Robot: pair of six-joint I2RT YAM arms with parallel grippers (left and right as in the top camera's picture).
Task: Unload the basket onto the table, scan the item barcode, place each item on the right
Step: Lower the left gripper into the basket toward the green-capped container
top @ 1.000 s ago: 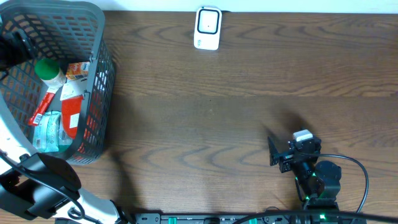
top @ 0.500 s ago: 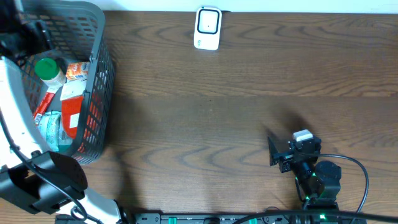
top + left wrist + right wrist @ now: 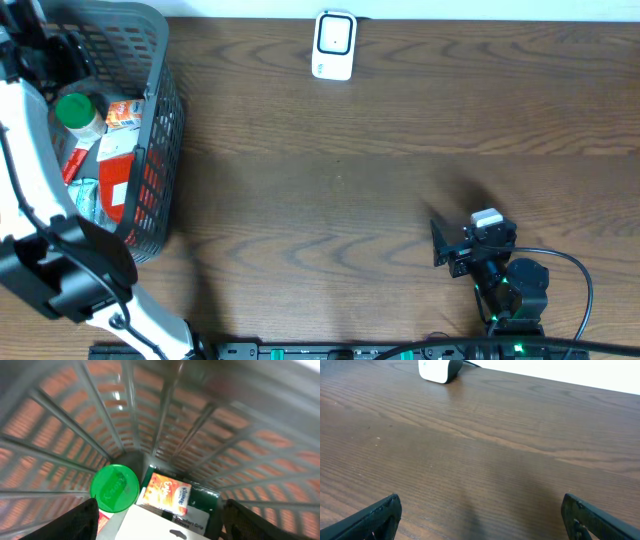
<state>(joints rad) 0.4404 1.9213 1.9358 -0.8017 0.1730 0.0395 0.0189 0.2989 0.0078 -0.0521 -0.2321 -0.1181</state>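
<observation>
Several items lie in the grey mesh basket (image 3: 160, 110) at the table's left: a green-capped bottle (image 3: 76, 110), an orange packet (image 3: 124, 113) and a red-and-white card pack (image 3: 115, 175). My left gripper (image 3: 58, 52) hangs open over the basket's back corner, holding nothing. In the left wrist view the left gripper (image 3: 159, 530) looks down on the green cap (image 3: 114, 487), the orange packet (image 3: 165, 492) and a white hang card (image 3: 150, 527). The white scanner (image 3: 334, 45) stands at the back edge. My right gripper (image 3: 440, 243) rests open and empty near the front.
The basket's mesh walls (image 3: 200, 425) rise close around the left fingers. A teal packet (image 3: 85, 205) lies at the basket's front. In the right wrist view, bare wood stretches from the right gripper (image 3: 485, 520) to the scanner (image 3: 437, 369).
My left arm has swung right and toward the back, bringing its gripper from the basket's left rim to above the items inside. The right arm has stayed still.
</observation>
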